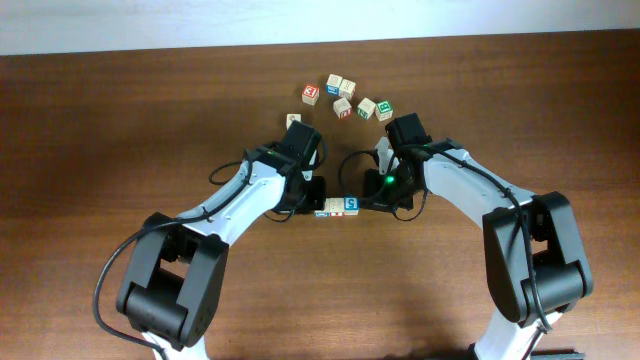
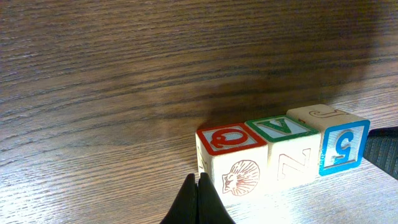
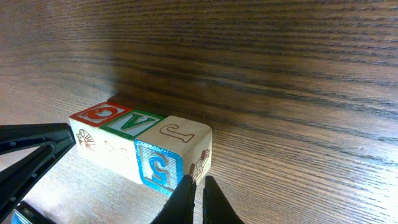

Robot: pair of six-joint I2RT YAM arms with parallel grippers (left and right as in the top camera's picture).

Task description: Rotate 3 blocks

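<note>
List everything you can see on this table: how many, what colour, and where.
Q block: one, pale wood with a red-framed top, left-claw end of the row.
V block: one, pale wood with a green-framed top, middle of the row.
5 block: one, pale wood with a blue-framed side face, right-claw end of the row.
Loose blocks: about seven, pale with red, blue or green marks, scattered beyond the arms.
Table: one, dark brown wood, under everything.
Left claw: one, black, shut, tips by the Q block.
Right claw: one, black, shut, tips by the 5 block.
</note>
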